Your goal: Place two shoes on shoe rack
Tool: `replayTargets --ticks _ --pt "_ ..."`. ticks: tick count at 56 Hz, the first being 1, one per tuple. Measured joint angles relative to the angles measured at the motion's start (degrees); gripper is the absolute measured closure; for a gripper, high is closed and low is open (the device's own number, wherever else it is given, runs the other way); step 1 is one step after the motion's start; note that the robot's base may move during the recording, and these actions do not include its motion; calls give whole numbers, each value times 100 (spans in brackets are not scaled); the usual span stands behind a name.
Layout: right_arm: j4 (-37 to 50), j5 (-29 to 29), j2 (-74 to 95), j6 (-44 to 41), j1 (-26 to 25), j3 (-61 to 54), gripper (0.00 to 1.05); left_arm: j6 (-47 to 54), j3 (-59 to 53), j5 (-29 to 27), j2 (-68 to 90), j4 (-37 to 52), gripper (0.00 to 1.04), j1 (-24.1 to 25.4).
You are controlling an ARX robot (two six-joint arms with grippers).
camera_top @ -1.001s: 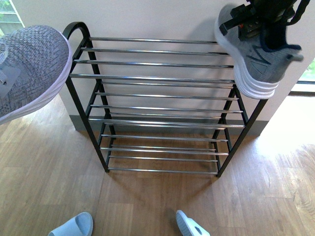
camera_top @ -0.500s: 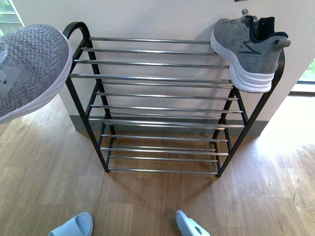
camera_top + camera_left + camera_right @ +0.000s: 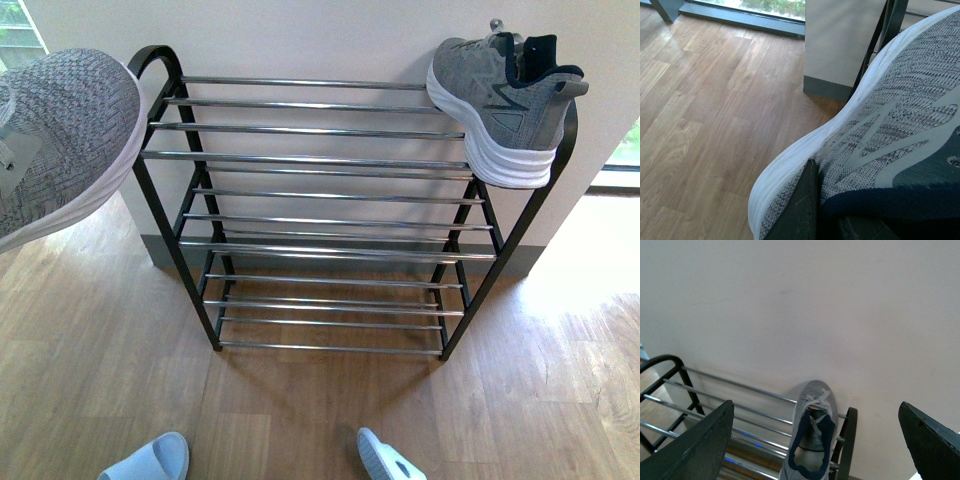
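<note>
Two grey sneakers show here, one set down and one in the air. The sneaker on the rack (image 3: 505, 105) sits at the far right end of the top tier of the shoe rack (image 3: 310, 160), just beside the rounded right side frame. Its toe points to the wall and its white-soled heel hangs out past the front bar.

In the right wrist view that same shoe (image 3: 812, 440) lies below the right gripper (image 3: 815, 404), in line with the gap between the two dark fingers (image 3: 695, 450). The fingers are spread wide and well apart from the shoe, touching nothing.

The held sneaker (image 3: 60, 140) hangs at the left edge of the front view, beside the rack's left side frame and about level with the top tier. It is clear of the bars, with its toe towards the rack and its white sole facing down and to the right.

In the left wrist view the left gripper (image 3: 830, 220) is clamped on this shoe (image 3: 900, 125) at the collar. One dark finger (image 3: 800, 205) presses on the knit outside, just by the navy lining, and the other finger is mostly hidden.

Two pale blue slides (image 3: 148, 462) lie on the wooden floor (image 3: 100, 340) in front of the rack, well apart from each other.
</note>
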Motion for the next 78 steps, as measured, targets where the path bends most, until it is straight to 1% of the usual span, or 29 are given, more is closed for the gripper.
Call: replayTargets --ticks 7,10,12,16,21,24,26,31,41,42,45,46,47,50,57,60,63,75,78 --pt "1093 31 -190 448 -341 -907 9 0 0 -2 0 0 103 0" --pt "1690 227 -57 625 -509 -1182 9 0 0 -2 0 0 103 0" --pt "1932 313 22 664 -562 -1241 9 0 0 -2 0 0 103 0" --pt "2109 393 114 704 -636 -1285 9 0 0 -2 0 0 103 0" --pt "2116 356 136 719 -656 -1305 10 0 0 -2 0 0 103 0" --pt "1729 109 22 654 -649 -1316 17 0 0 0 0 0 103 0" --pt "1574 94 -107 629 -612 -1429 23 0 0 4 0 0 103 0" --pt "1563 136 -372 577 -503 -1775 36 0 0 -2 0 0 103 2" --pt "1652 448 -1217 533 -186 -2761 76 0 0 0 0 0 103 0" --pt "1650 474 -1333 531 -142 -2879 82 0 0 0 0 0 103 0" --pt "1648 535 -1534 531 -72 -3064 93 0 0 -2 0 0 103 0" --pt "1648 544 -1554 531 -68 -3082 94 0 0 -2 0 0 103 0" --pt "1641 579 -1639 531 -42 -3152 98 0 0 -2 0 0 103 2" --pt "1620 610 -1762 527 -7 -3241 104 0 0 -2 0 0 103 0" --pt "1443 730 -2256 514 116 -3565 103 0 0 -2 0 0 103 0" --pt "1307 1104 -2507 516 380 -3698 103 0 0 -2 0 0 103 0" --pt "1176 1113 -2763 514 531 -3816 103 0 0 -2 0 0 103 0" --pt "671 1167 -3536 514 555 -4083 103 0 0 -2 0 0 103 0" --pt "682 1169 -3600 516 555 -4153 103 0 0 -2 0 0 103 0"
